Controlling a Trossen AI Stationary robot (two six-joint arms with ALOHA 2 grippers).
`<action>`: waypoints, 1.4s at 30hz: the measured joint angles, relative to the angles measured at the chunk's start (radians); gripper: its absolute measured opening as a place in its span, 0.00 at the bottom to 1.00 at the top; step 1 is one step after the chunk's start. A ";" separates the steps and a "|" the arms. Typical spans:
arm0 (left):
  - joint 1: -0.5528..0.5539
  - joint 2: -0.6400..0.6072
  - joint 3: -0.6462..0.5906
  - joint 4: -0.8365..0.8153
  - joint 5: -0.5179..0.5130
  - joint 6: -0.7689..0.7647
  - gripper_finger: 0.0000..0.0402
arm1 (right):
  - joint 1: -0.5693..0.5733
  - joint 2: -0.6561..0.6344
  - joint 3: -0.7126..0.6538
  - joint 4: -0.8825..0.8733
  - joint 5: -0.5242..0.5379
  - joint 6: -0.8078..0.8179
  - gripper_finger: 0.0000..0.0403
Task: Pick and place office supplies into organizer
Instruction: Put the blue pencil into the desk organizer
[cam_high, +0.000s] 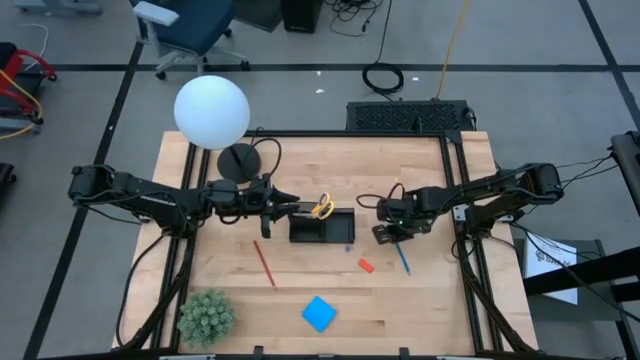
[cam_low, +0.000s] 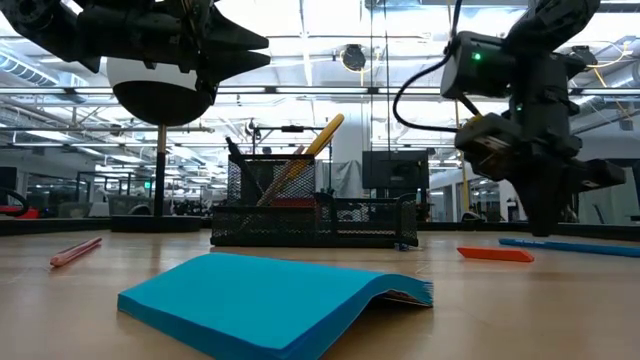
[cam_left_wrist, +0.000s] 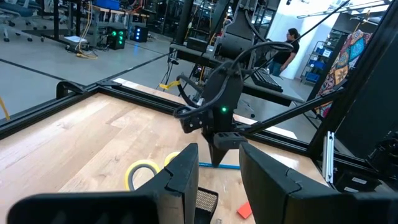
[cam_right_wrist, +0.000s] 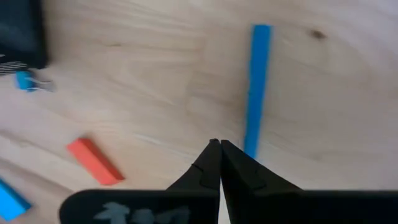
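Observation:
The black mesh organizer stands mid-table, with the yellow-handled scissors upright in its tall compartment. My left gripper hangs level just left of the organizer, open, with nothing between its fingers. My right gripper is shut and points steeply down. It is close above the far end of a blue pen that lies flat on the table. An orange-red eraser, a red pencil and a blue note pad also lie flat on the table.
A white globe lamp stands on its round black base at the far left. A green spiky plant sits at the near left corner. A small blue clip lies by the organizer's corner. Bare wood lies between the eraser and the note pad.

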 joint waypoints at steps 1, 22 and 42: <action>0.000 0.000 0.000 0.000 0.000 0.000 0.28 | 0.000 0.000 0.000 0.013 0.000 -0.007 0.00; 0.000 0.000 0.000 0.000 0.000 0.000 0.28 | 0.000 0.015 0.205 -0.282 0.196 -0.029 0.32; 0.000 0.000 0.000 0.000 0.000 0.000 0.28 | -0.014 0.163 0.223 -0.359 0.243 -0.268 0.25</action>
